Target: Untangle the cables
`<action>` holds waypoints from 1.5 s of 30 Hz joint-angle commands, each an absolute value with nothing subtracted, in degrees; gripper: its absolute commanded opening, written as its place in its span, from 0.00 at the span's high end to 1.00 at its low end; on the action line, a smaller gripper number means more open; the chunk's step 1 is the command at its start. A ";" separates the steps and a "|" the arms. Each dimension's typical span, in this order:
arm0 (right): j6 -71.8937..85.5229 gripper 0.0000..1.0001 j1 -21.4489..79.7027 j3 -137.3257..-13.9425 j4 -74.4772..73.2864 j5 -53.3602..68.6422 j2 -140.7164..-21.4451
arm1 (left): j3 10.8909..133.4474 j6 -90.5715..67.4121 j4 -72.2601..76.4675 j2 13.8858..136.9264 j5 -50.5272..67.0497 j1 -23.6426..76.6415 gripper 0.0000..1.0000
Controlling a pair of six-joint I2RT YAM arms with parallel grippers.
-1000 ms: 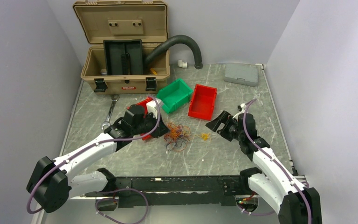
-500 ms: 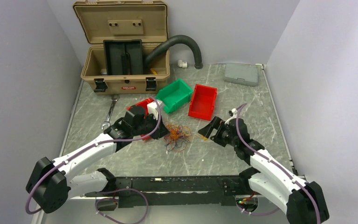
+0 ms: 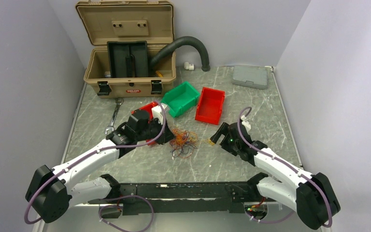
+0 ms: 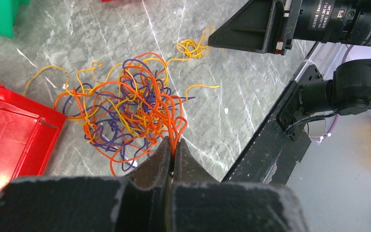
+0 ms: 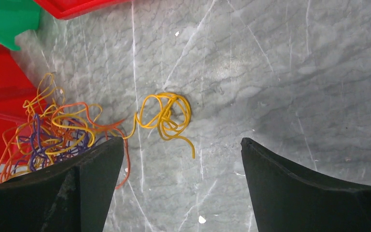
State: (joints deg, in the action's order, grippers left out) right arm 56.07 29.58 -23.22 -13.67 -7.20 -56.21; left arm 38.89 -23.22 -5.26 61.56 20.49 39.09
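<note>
The cables [image 3: 183, 140] are a fist-sized tangle of orange, yellow and dark purple strands on the marble table, also in the left wrist view [image 4: 125, 111] and at the left of the right wrist view [image 5: 53, 133]. A small yellow cable loop [image 5: 166, 116] lies apart to the right of the tangle [image 3: 211, 141]. My left gripper [image 4: 174, 147] is shut on orange strands at the tangle's left edge. My right gripper [image 5: 182, 145] is open and empty, low over the table, its jaws either side of the spot just near of the yellow loop.
Red bins [image 3: 210, 104] [image 3: 147, 108] and a green bin [image 3: 181, 98] stand just behind the tangle. An open tan toolbox [image 3: 128, 72] with a black hose [image 3: 193, 46] is at the back. A wrench [image 3: 113, 116] lies left. A grey case [image 3: 250, 76] is back right.
My right gripper has moved down toward the small yellow loop. My left gripper has stayed shut at the tangle.
</note>
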 commanded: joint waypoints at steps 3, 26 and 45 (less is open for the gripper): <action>54.13 0.07 30.05 -27.07 -10.72 -8.64 -61.58 | 41.00 -22.08 -5.01 59.58 19.78 39.36 1.00; 55.15 0.90 28.83 -32.21 -23.31 -27.25 -61.20 | 43.21 -20.70 -9.07 60.26 14.63 39.35 1.00; 52.43 0.98 16.48 -38.64 -39.13 -42.83 -45.83 | 41.94 -27.12 -18.27 56.56 -3.78 38.95 1.00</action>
